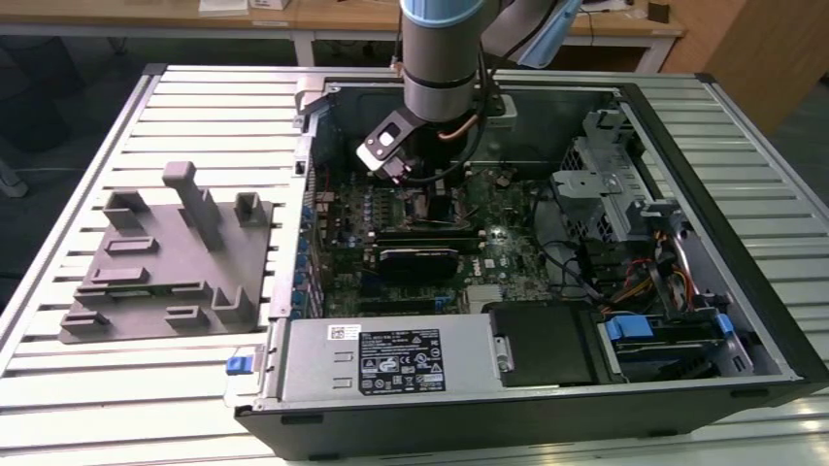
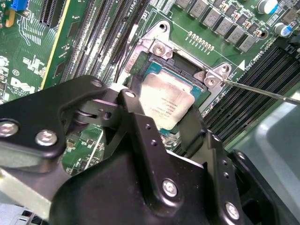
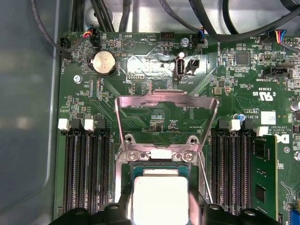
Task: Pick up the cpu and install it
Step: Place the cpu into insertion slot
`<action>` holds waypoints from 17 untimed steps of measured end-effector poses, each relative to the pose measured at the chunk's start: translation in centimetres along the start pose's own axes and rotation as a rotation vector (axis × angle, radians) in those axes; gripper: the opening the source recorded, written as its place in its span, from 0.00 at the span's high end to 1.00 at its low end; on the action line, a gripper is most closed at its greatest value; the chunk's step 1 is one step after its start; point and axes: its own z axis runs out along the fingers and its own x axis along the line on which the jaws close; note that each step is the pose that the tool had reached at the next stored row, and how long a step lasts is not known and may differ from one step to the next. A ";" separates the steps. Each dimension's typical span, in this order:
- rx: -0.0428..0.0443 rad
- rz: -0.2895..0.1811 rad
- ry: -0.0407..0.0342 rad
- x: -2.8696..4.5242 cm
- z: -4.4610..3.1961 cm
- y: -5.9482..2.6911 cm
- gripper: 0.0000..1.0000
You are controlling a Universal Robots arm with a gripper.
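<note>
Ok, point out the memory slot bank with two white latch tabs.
The slot bank across the cpu from the thin lever rod; the rod-side bank shows one white tab.

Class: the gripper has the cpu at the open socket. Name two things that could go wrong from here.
The cpu, held by the gripper, sits right at the socket frame; released out of square, it could seat crooked and damage contacts. The raised load plate and thin lever stand close; the gripper could snag them.
</note>
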 end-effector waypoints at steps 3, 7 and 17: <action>0.0000 0.000 0.0000 0.00 0.00 0.00 0.39; -0.0001 0.000 0.0001 0.00 -0.08 0.00 0.39; 0.0001 0.000 0.0061 0.01 -0.45 0.02 0.39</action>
